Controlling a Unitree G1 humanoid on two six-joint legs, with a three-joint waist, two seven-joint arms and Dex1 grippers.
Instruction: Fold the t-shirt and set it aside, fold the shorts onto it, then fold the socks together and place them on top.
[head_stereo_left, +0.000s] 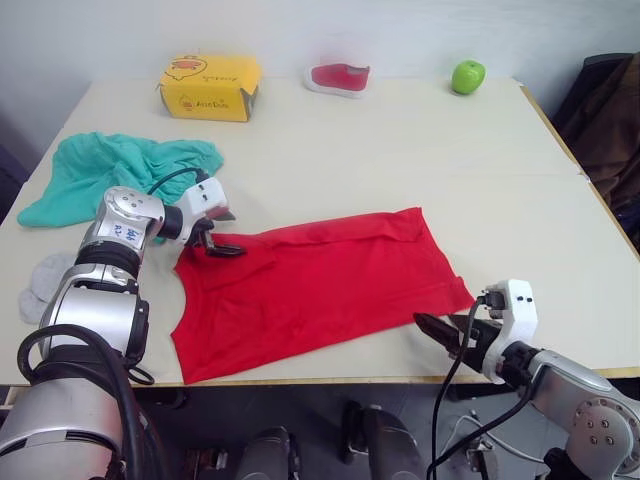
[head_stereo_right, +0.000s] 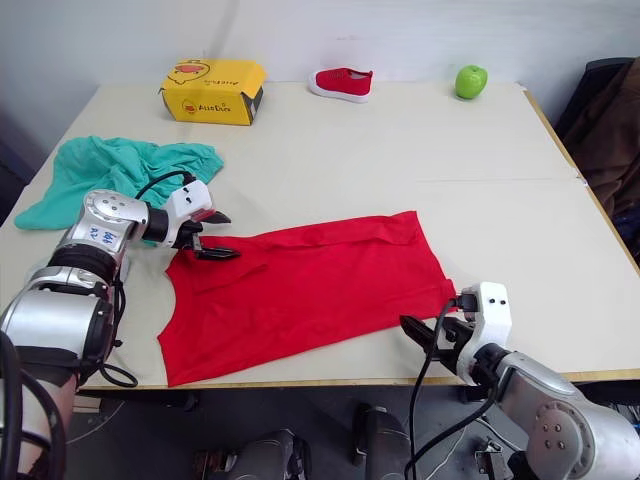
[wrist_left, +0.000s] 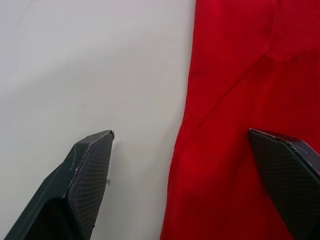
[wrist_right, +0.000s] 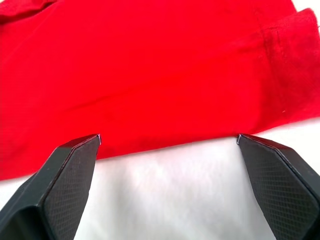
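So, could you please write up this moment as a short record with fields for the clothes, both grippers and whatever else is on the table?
t-shirt: t-shirt lying partly folded near the table's front edge
shorts: shorts crumpled, far left
socks: socks at the left edge
left gripper: left gripper open, over the shirt's left edge
right gripper: right gripper open, at the shirt's front right corner
other: yellow box, small shoe, green apple along the back
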